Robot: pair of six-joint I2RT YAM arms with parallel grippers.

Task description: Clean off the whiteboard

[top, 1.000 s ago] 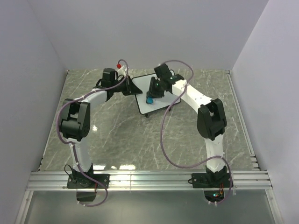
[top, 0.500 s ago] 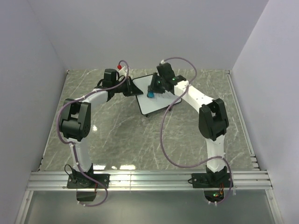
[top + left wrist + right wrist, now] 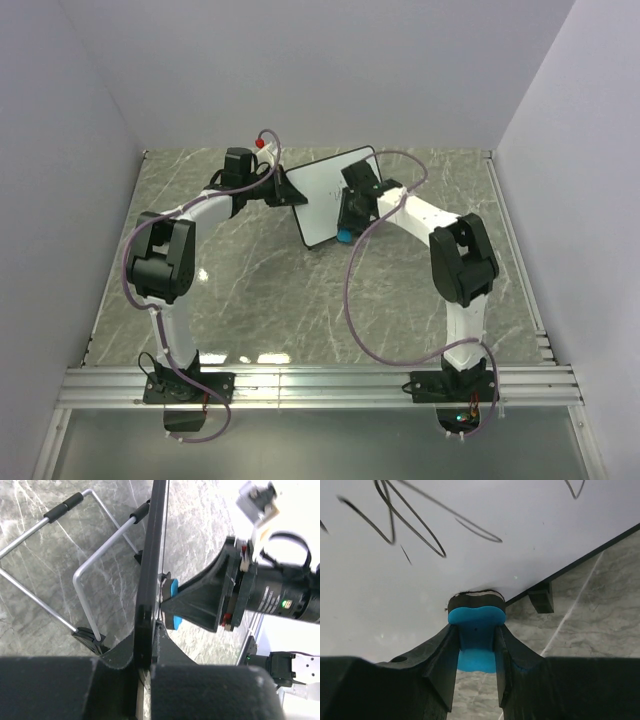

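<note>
1. At the far middle of the table you have the whiteboard propped up at a tilt, its face toward the right arm.
2. Its face is not clean. The right wrist view shows dark scribbles looping across the upper part, with another stroke at the top right corner of that view.
3. The patch just around the eraser, near the board's lower edge, looks bare white. I judge the wiping is under way but well short of done.
4. Your right gripper pinches the blue eraser between its jaws, with the dark felt pressed to the board.
5. Your left gripper has its jaws clamped on the board's edge, steadying it. The wire stand juts out behind.
6. What is left for you: carry the eraser up over the scribbles with the felt flat, while the left grip holds firm against the push.
</note>
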